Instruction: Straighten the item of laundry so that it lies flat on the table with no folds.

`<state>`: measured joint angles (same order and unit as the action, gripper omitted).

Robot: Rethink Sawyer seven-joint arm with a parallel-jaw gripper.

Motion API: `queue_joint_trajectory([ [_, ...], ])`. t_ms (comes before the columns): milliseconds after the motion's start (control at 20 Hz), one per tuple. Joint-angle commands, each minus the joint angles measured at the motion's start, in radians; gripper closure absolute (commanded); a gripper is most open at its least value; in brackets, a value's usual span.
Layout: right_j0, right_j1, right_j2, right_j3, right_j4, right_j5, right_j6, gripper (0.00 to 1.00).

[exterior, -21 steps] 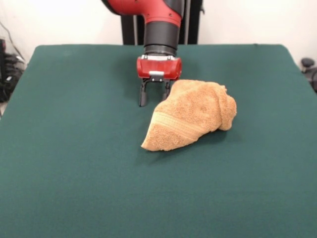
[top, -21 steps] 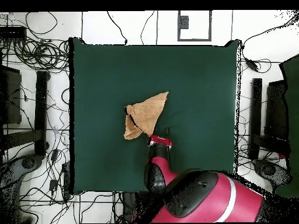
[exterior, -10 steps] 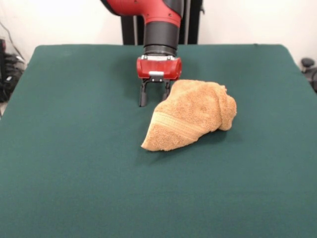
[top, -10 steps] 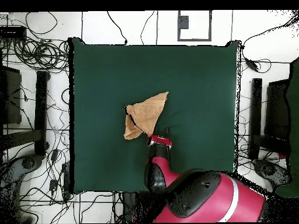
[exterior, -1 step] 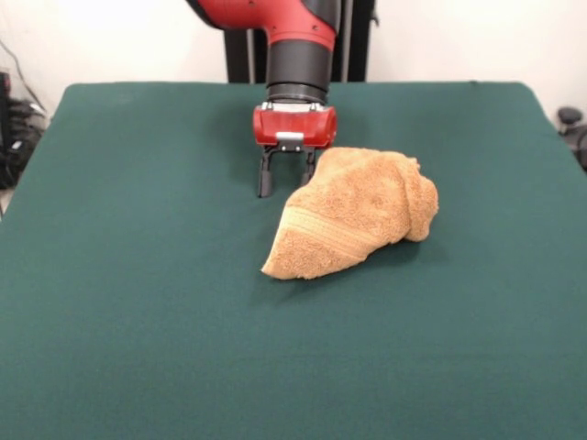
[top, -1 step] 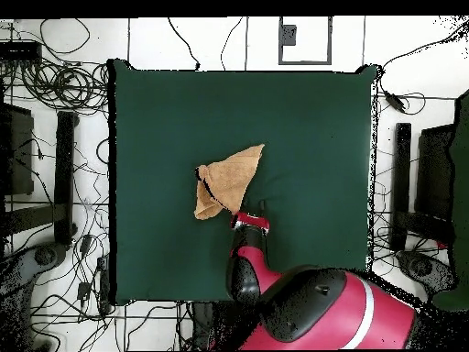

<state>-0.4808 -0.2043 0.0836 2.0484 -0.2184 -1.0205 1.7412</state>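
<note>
Near the table's (exterior, -1 step: pixel 138 302) middle, the towel (exterior, -1 step: pixel 353 215) lies bunched; the gripper (exterior, -1 step: pixel 286 183), jaws apart, stands at its far edge, seemingly ready to pinch it.

The tan-orange towel (top, -1 step: pixel 229 180) is lying bunched in a folded triangle on the green bench (top, -1 step: pixel 156 119), with the red arm (top, -1 step: pixel 316 307) reaching to its far edge.

Front view: low and close across the table (exterior, -1 step: pixel 138 348), facing the red arm (exterior, -1 step: pixel 298 55), near edge cropped. Overhead view: high above, straight down, whole table (top, -1 step: pixel 165 110) framed with cables (top, -1 step: pixel 55 87) around, arm base at bottom. Shared by both: green tabletop, towel (exterior, -1 step: pixel 353 215) (top, -1 step: pixel 229 176), arm beside it.
</note>
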Motion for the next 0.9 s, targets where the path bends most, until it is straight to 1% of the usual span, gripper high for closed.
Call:
queue_joint_trajectory([
  [50,0.081,0.116,0.296,-0.187,0.121,0.172,0.359,0.00],
  [500,0.087,0.119,0.296,-0.185,0.130,0.163,0.358,0.00],
  [650,0.093,0.115,0.295,-0.201,0.122,0.183,0.341,0.00],
  [900,0.110,0.086,0.309,-0.195,0.176,0.229,0.330,0.00],
])
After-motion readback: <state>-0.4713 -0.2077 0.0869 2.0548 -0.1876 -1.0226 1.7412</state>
